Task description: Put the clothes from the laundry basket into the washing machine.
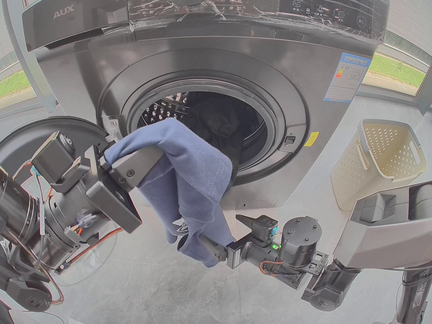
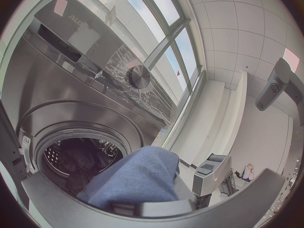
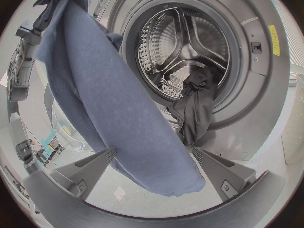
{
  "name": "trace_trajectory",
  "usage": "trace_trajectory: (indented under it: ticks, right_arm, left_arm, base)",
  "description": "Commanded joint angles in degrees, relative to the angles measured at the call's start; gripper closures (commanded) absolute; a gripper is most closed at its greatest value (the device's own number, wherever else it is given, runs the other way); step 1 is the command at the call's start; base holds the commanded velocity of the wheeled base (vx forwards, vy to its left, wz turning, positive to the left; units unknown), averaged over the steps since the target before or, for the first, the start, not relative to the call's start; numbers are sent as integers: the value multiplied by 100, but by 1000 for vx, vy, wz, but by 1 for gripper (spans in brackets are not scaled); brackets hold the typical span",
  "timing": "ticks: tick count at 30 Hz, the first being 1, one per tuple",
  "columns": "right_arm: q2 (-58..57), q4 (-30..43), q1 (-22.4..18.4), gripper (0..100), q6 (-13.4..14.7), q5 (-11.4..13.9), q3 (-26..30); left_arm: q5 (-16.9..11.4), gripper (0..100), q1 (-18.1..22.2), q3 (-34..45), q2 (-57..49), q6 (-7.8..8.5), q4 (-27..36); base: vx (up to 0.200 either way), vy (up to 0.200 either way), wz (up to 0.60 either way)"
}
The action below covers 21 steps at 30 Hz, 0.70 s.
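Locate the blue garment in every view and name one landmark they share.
Head view: blue garment centre, hanging before the drum.
Left wrist view: blue garment close up, overlapping the drum's rim.
Right wrist view: blue garment inside the open right end effector, beside the drum.
Shared landmark: the perforated drum.

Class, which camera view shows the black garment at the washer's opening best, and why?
The right wrist view: the black garment is unobstructed, hanging from the drum over the door rim. In the head view the blue garment covers part of it; the left wrist view gives dark folds inside the drum.
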Motion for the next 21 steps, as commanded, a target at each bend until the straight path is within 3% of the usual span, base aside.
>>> trace_trajectory:
  ticks: [1,9,21]
  right_arm:
    - [301,-1,60,0,-38,27,-205]
    - [846,-1,-116,0,-108,88,-1189]
    - [1435,-1,-371,0,-161,282,-1928]
  left_arm:
    - [-4,100,-17,0,-94,-3,-4]
    - [-83,100,-140,70,-129,-3,-4]
    - [-127,100,-246,79,-252,-12,5]
  base:
    - [0,0,0]
    - [0,0,0]
    - [0,0,0]
